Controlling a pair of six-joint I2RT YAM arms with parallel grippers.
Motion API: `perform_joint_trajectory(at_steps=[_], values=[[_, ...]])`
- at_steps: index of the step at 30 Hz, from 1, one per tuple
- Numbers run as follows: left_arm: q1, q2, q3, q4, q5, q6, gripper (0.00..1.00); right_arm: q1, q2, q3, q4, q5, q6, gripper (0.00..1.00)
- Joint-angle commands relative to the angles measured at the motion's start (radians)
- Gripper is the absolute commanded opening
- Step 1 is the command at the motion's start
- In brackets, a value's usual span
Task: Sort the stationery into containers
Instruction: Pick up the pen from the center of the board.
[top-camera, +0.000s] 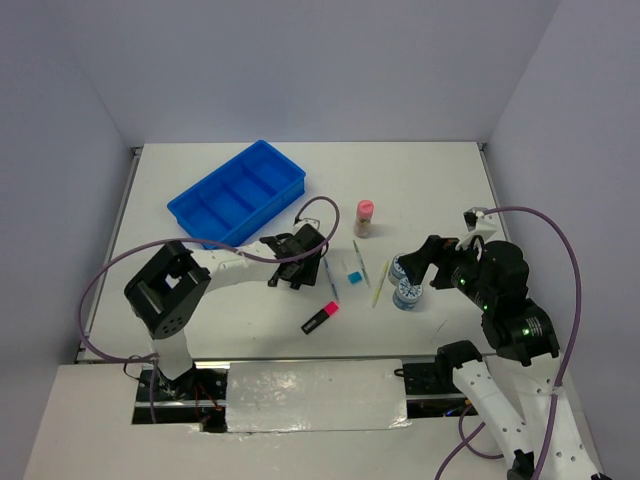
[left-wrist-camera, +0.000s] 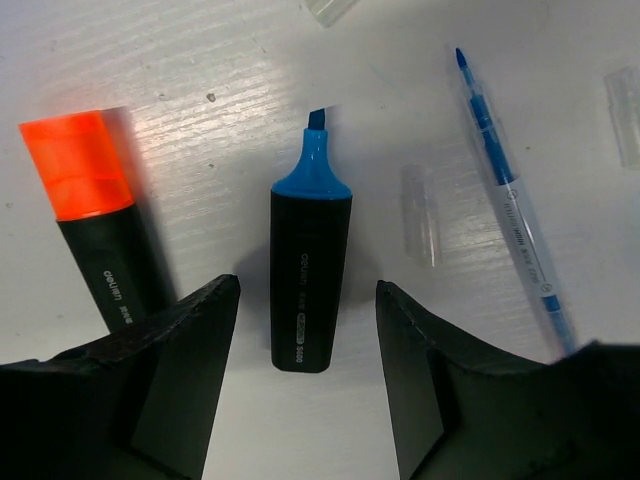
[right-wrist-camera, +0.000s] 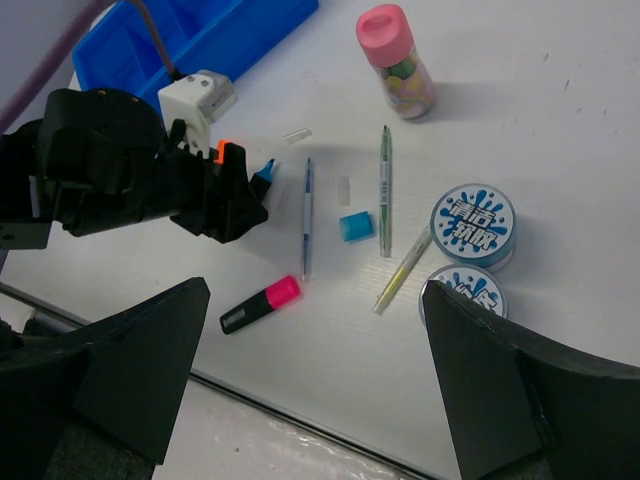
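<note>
– Black fingers of the left gripper (left-wrist-camera: 305, 290): how do they stand?
– Apart, astride the blue highlighter (left-wrist-camera: 308, 240), with bare table showing on either side. Nothing is held yet. The highlighter lies flat on the white table, uncapped, its wedge tip pointing away from the wrist.
– How will it handle?
– Light and stiff, I'd judge: hard, smooth plastic that may skid if pinched off-centre. Take it across the black barrel at mid-length, where the sides run parallel, not at the tapering blue collar. Keep off the bare tip, since it would likely mark whatever it touches.
– Neighbours?
– The orange highlighter (left-wrist-camera: 95, 215) lies just beside one finger, near enough to get nudged. A blue pen (left-wrist-camera: 510, 200) lies on the other side, apart. Further out are a pink highlighter (top-camera: 321, 317) and a small blue block (right-wrist-camera: 355, 226), perhaps the missing cap.
– Destination?
– The blue tray (top-camera: 237, 193), just beyond that gripper.
– And the right gripper (right-wrist-camera: 315, 290)?
– Spread wide, holding nothing, near the two discs (right-wrist-camera: 473, 222).
</note>
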Motion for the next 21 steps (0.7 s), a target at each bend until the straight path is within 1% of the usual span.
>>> perform_joint_trajectory(at_steps=[1,6,7,12,13,15,16,18,19,21], values=[[0.000,0.026,0.000,0.041,0.016,0.028,0.68,0.000,-0.002,-0.007,0.054,-0.019,-0.010,0.95],[0.000,0.032,-0.003,0.013,-0.012,0.010,0.58,0.000,0.001,-0.008,0.055,-0.021,-0.008,0.95],[0.000,0.032,-0.008,0.009,-0.016,0.005,0.52,0.000,0.002,-0.007,0.057,-0.022,-0.007,0.95],[0.000,-0.003,-0.069,0.010,-0.001,-0.021,0.40,0.000,0.010,0.004,0.054,-0.025,-0.008,0.95],[0.000,-0.010,-0.086,0.019,0.006,-0.027,0.34,0.000,0.010,0.004,0.055,-0.028,-0.008,0.95],[0.000,-0.025,-0.095,0.022,0.013,-0.030,0.24,0.000,0.014,0.004,0.061,-0.035,-0.004,0.95],[0.000,-0.036,-0.097,0.016,0.016,-0.031,0.14,0.000,0.019,0.000,0.069,-0.044,0.001,0.95],[-0.002,-0.059,-0.100,0.013,0.014,-0.036,0.08,0.000,0.027,-0.005,0.081,-0.056,0.009,0.95],[0.000,-0.074,-0.104,0.007,0.010,-0.039,0.02,0.000,0.034,-0.011,0.086,-0.071,0.010,0.95],[-0.002,-0.147,-0.112,0.001,0.003,-0.047,0.00,0.002,0.063,-0.023,0.110,-0.091,0.019,0.95]])
